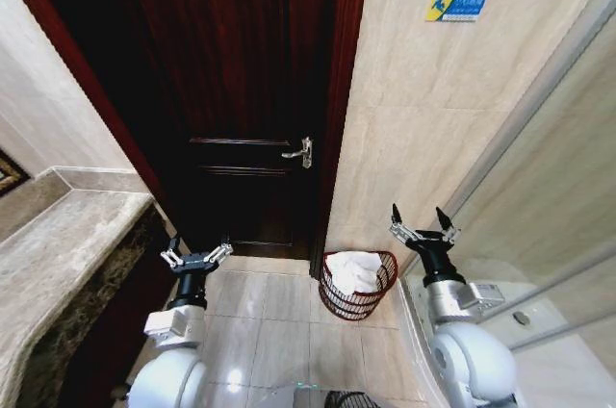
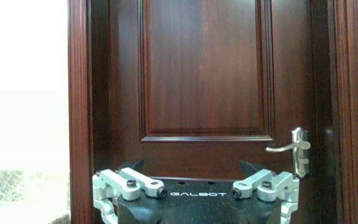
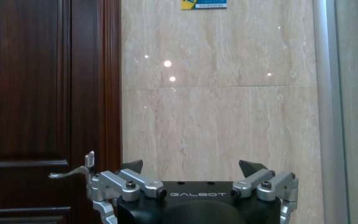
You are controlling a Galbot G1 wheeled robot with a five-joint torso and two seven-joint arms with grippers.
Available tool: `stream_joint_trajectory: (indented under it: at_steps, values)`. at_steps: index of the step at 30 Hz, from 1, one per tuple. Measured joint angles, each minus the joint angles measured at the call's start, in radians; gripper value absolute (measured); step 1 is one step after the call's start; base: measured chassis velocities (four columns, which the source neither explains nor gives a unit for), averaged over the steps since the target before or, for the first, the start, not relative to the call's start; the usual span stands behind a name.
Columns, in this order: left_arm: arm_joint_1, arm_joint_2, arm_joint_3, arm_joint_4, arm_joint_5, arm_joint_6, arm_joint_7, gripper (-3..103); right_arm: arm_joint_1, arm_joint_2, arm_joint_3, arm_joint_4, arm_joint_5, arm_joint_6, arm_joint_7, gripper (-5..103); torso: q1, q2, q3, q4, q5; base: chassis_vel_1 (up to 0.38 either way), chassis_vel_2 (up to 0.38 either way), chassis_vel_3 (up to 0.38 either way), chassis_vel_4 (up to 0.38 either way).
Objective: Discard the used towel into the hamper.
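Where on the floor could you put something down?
The pale tiled floor between the left gripper and the dark red-brown wire-mesh hamper is bare. It is crowded by the tiled wall, where the hamper holds a white towel.

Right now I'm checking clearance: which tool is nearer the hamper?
The right tool, open, held up just to the robot's right of the hamper with the towel inside. The left tool, also open, is farther, across the floor.
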Motion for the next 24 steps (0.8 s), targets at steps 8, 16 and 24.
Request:
stream_joint_trajectory:
  at_steps: [8,16,24]
  values:
    - [0.000,0.003,-0.003,0.008,-0.001,-0.016,-0.006,100,-0.006,-0.002,-0.004,0.009,-0.025,-0.028,-0.005,100,-0.002,-0.005,-0.003,0.0000,0.0000,0.000,0.000,0.000,0.000]
    - [-0.001,0.003,-0.001,0.009,0.000,-0.016,-0.014,100,-0.008,-0.002,-0.010,0.009,-0.052,-0.031,-0.001,100,-0.004,-0.009,-0.005,0.0000,0.0000,0.000,0.000,0.000,0.000]
    - [0.006,0.000,0.005,0.008,0.002,-0.006,-0.013,100,-0.019,0.000,-0.015,0.010,-0.065,-0.032,0.006,100,-0.005,-0.011,-0.006,0.0000,0.0000,0.018,-0.017,-0.031,0.022]
